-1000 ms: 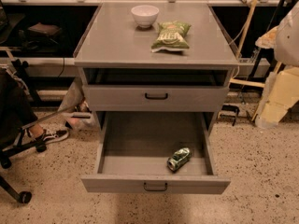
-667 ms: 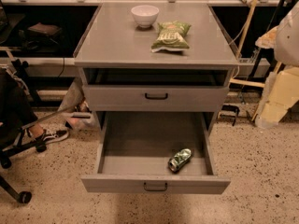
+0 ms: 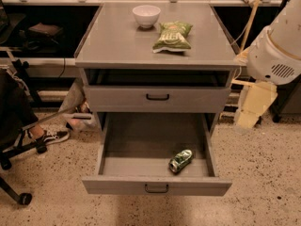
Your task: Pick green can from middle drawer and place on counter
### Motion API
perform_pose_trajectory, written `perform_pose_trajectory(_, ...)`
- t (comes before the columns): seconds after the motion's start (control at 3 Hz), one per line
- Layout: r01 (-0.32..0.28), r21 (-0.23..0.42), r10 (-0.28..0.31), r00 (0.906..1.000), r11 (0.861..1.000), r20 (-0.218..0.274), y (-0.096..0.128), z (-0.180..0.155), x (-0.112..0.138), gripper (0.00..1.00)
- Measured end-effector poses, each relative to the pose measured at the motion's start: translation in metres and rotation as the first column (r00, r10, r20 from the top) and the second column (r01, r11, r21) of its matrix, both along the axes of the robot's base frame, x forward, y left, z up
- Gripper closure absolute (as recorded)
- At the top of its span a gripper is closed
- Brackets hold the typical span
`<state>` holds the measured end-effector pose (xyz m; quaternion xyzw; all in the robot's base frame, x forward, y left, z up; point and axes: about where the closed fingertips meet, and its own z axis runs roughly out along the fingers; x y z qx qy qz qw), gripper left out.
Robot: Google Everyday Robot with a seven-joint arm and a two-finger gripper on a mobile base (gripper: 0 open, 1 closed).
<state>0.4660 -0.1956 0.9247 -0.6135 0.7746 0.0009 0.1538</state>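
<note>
The green can [image 3: 180,160] lies on its side on the floor of the open middle drawer [image 3: 141,140], near its front right corner. The drawer is pulled fully out, with its dark handle [image 3: 156,189] centred on the front. The counter [image 3: 122,41] is the grey top of the cabinet above. My arm's white housing [image 3: 277,46] fills the right edge, and the cream gripper [image 3: 254,105] hangs below it, to the right of the cabinet. It is well above and to the right of the can.
A white bowl [image 3: 146,15] and a flat green-and-white snack bag [image 3: 172,36] sit on the counter's far half. A closed drawer front [image 3: 157,98] lies above the open drawer. A person's shoe [image 3: 51,136] and chair wheels [image 3: 23,199] are on the floor at left.
My arm and gripper have shifted a little left and down, towards the cabinet. The can and drawer have not moved.
</note>
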Motion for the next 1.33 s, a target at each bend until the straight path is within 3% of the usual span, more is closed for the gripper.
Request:
perform_pose_trajectory(0.33,0.000,0.000,0.000,1.0000,1.000,0.000,0.000,0.000,0.000,0.00)
perform_pose_trajectory(0.67,-0.042,0.072,0.045,0.9981,0.997,-0.042,0.021,-0.039,0.021,0.00)
perform_pose_trajectory(1.0,-0.042,0.200,0.064,0.9921,0.979,-0.107,0.062,-0.118,0.047,0.00)
perform_pose_trajectory(1.33,0.000,0.273,0.035,0.9918,0.962,-0.123,0.091,-0.192,0.081,0.00)
